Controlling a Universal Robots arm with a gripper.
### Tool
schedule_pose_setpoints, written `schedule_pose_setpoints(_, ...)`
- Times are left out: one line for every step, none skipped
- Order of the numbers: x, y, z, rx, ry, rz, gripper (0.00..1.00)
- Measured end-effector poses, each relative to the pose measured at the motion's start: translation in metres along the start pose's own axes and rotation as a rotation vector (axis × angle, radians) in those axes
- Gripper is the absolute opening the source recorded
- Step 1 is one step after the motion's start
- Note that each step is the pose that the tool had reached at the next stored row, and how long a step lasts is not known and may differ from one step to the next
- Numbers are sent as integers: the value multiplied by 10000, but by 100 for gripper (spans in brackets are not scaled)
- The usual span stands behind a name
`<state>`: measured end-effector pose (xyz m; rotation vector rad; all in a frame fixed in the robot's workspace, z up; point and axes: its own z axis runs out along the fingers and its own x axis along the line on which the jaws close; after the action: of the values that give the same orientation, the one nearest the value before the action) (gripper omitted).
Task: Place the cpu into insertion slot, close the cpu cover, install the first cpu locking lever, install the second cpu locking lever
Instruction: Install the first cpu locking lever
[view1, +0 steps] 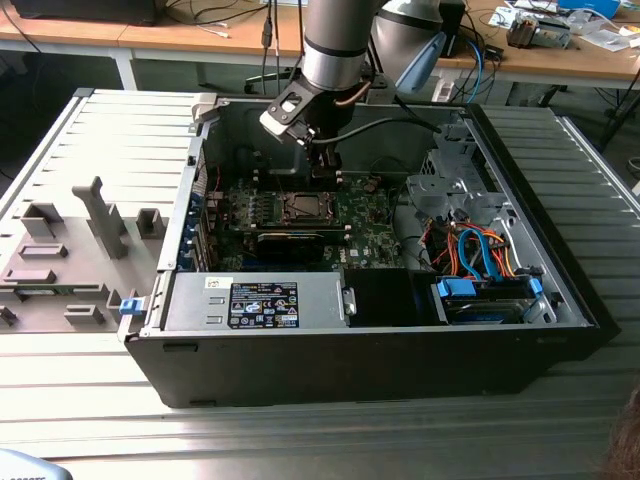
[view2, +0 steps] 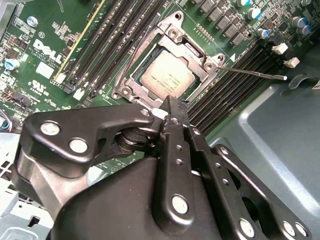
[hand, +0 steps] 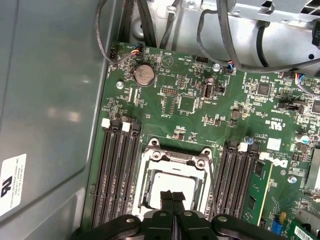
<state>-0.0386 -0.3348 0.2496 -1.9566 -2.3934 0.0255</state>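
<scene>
The cpu (view2: 167, 77) lies flat in the insertion slot (view1: 300, 207) of the green motherboard (hand: 190, 105), its silvery top showing through the window of the cpu cover (view2: 200, 56). The cover lies down over it. In the first wrist view the cpu (hand: 170, 181) and cover (hand: 172, 159) sit just beyond my fingertips. My gripper (view2: 169, 102) is shut with nothing between its fingers, its tip hovering over the socket's edge. A thin metal locking lever (view2: 255, 73) sticks out sideways from the socket over the black memory slots.
The arm (view1: 330, 50) reaches down into an open computer case (view1: 400, 360) on a ribbed metal table. Memory slots (hand: 117, 170) flank the socket. A drive cage with blue and orange cables (view1: 480, 255) is at the exterior view's right, and a grey fixture tray (view1: 70, 250) at its left.
</scene>
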Motion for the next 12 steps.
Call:
schedule_pose_setpoints(0, 0, 0, 2, -2, -60, 11)
schedule_pose_setpoints(0, 0, 0, 4, -5, -124, 11)
schedule_pose_setpoints(0, 0, 0, 5, -7, -166, 11)
schedule_pose_setpoints(0, 0, 0, 7, -11, -236, 11)
schedule_pose_setpoints(0, 0, 0, 7, -12, -273, 11)
schedule_pose_setpoints(0, 0, 0, 9, -14, -324, 11)
schedule_pose_setpoints(0, 0, 0, 11, -17, -393, 11)
schedule_pose_setpoints(0, 0, 0, 12, -18, -425, 11)
schedule_pose_setpoints(0, 0, 0, 13, -21, -465, 11)
schedule_pose_setpoints(0, 0, 0, 15, -23, -525, 11)
schedule_pose_setpoints(0, 0, 0, 16, -25, -562, 11)
schedule_pose_setpoints(0, 0, 0, 17, -26, -600, 11)
